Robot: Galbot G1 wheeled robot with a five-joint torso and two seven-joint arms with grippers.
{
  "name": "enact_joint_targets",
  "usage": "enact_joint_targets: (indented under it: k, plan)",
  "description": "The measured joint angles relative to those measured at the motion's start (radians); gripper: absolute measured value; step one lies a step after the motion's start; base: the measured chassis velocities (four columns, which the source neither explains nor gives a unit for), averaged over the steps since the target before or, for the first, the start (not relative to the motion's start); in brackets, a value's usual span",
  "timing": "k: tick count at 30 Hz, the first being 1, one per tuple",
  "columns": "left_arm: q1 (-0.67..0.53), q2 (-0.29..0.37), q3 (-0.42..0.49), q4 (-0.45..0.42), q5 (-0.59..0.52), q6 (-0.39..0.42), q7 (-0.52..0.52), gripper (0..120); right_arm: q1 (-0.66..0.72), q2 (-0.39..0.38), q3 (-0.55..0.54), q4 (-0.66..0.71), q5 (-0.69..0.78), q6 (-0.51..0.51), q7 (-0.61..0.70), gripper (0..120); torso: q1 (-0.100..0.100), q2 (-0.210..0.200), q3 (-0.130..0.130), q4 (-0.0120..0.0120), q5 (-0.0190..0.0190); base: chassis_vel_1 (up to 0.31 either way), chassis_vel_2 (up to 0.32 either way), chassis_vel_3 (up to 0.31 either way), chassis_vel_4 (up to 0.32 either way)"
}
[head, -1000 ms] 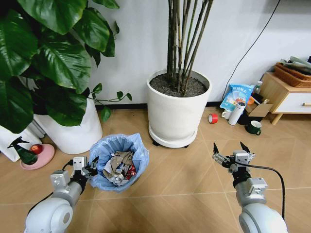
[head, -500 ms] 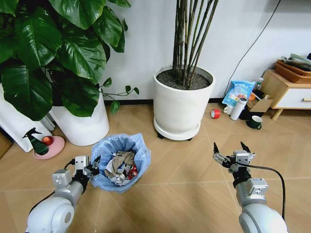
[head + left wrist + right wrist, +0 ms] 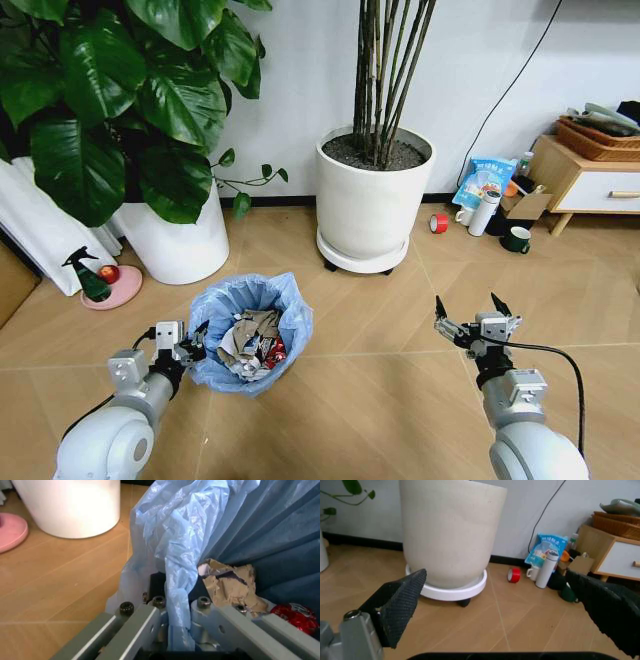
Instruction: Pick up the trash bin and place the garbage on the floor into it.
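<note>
Head view: one trash bin (image 3: 250,335), left hand (image 3: 190,350) clamping rim.

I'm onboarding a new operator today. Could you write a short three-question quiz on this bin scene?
1. True or false: the left tool is shut on the rim of the trash bin.
2. What state is the right tool in? A) shut on a wrapper B) open and empty C) holding the red tape roll
3. Name one thing lying inside the trash bin.

Key: 1 true. 2 B. 3 crumpled brown paper (the red wrapper also counts).
</note>
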Motion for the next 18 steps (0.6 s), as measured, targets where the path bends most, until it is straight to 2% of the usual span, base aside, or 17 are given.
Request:
enact_joint_targets:
  k: [13, 18]
  plan:
    - [0.004, -0.009, 0.002, -0.007, 0.002, 0.0, 0.003, 0, -0.011, -0.001, -0.001, 0.007, 0.002, 0.001, -0.002, 100, 0.0, 0.0, 0.0, 0.0001, -0.0001, 0.266, -0.005, -0.268, 0.012]
    - [0.003, -0.009, 0.001, -0.008, 0.002, 0.0, 0.005, 0, -0.013, -0.002, -0.001, 0.007, 0.004, 0.002, -0.005, 100, 0.0, 0.0, 0.0, 0.0, -0.0001, 0.236, -0.106, -0.234, 0.125]
